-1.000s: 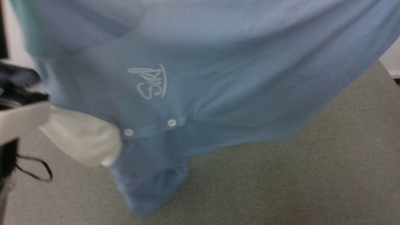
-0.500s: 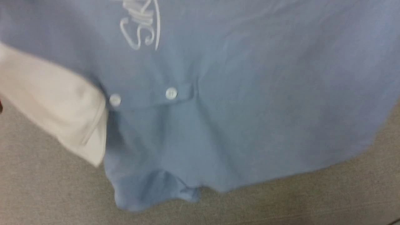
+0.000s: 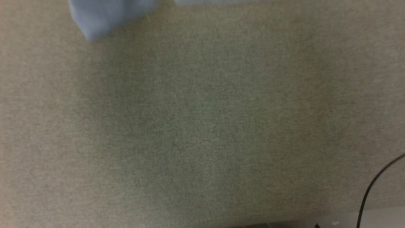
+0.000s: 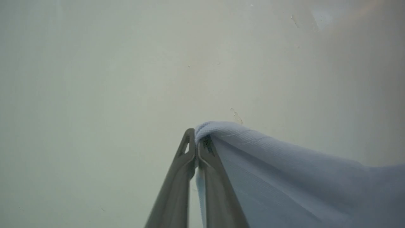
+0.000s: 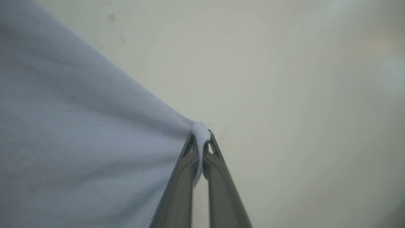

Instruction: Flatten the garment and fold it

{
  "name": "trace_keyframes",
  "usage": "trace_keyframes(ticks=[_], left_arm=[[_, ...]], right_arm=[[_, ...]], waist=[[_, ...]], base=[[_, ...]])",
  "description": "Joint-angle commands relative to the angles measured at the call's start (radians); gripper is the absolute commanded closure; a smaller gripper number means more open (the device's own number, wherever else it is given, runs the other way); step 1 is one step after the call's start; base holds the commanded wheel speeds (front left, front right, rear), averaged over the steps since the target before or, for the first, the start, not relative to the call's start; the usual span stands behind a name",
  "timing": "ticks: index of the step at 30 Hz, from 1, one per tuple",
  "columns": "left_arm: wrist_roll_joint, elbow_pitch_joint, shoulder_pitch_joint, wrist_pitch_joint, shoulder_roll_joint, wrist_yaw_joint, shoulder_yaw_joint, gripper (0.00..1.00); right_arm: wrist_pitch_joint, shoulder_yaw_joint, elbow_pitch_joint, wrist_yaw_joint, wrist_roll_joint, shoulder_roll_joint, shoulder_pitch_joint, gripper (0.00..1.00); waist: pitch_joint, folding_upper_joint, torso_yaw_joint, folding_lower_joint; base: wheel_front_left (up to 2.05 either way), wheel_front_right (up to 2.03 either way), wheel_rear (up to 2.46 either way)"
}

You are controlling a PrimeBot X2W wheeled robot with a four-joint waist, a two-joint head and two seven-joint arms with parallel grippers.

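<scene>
The garment is a light blue shirt. In the head view a small blurred piece of the garment [image 3: 101, 15] hangs in at the top left, above the grey-green cloth surface [image 3: 202, 126]. My left gripper [image 4: 196, 139] is shut on a bunched edge of the garment [image 4: 284, 177], which spreads away to the right. My right gripper [image 5: 201, 139] is shut on another pinched edge of the garment [image 5: 79, 126], which stretches off to the left. Behind both grippers is a pale plain wall or ceiling.
A thin black cable [image 3: 373, 186] curves in at the head view's lower right. A pale strip [image 3: 348, 218] runs along the bottom right edge of the cloth surface.
The shirt's chest, logo, buttons and white collar have risen out of the head view. Just its lowest blue tip is left at the top.
</scene>
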Motion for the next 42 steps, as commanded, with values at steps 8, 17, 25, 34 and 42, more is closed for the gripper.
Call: trace_keyframes(ticks=[8, 17, 25, 34, 42], left_arm=[[0.071, 0.24, -0.265, -0.212, -0.066, -0.025, -0.019, 1.0], [0.06, 0.363, -0.032, -0.305, -0.099, -0.075, -0.072, 1.0], [0.031, 0.325, 0.505, -0.317, -0.126, -0.064, -0.121, 1.0], [-0.018, 0.183, 1.088, -0.251, -0.072, 0.003, -0.171, 1.0], [-0.046, 0.005, 1.389, -0.09, 0.014, 0.015, -0.245, 1.0]], right_arm=[[-0.179, -0.015, 0.245, -0.002, -0.146, 0.104, -0.201, 1.0], [-0.316, 0.082, 0.369, -0.002, -0.203, 0.14, -0.034, 1.0], [-0.387, 0.097, 0.427, -0.002, -0.178, 0.167, 0.33, 1.0], [-0.41, 0.15, 0.401, -0.002, -0.134, 0.177, 0.726, 1.0], [-0.361, 0.138, 0.298, -0.002, -0.103, 0.136, 1.001, 1.0]], waist=[[0.173, 0.0, 0.039, -0.0004], [0.133, 0.0, 0.085, -0.0004], [-0.023, 0.0, 0.115, -0.0004], [-0.239, 0.0, 0.129, -0.0004], [-0.368, 0.0, 0.156, -0.0004]], base=[[0.0, 0.0, 0.0], [0.0, 0.0, 0.0], [0.0, 0.0, 0.0], [0.0, 0.0, 0.0], [0.0, 0.0, 0.0]])
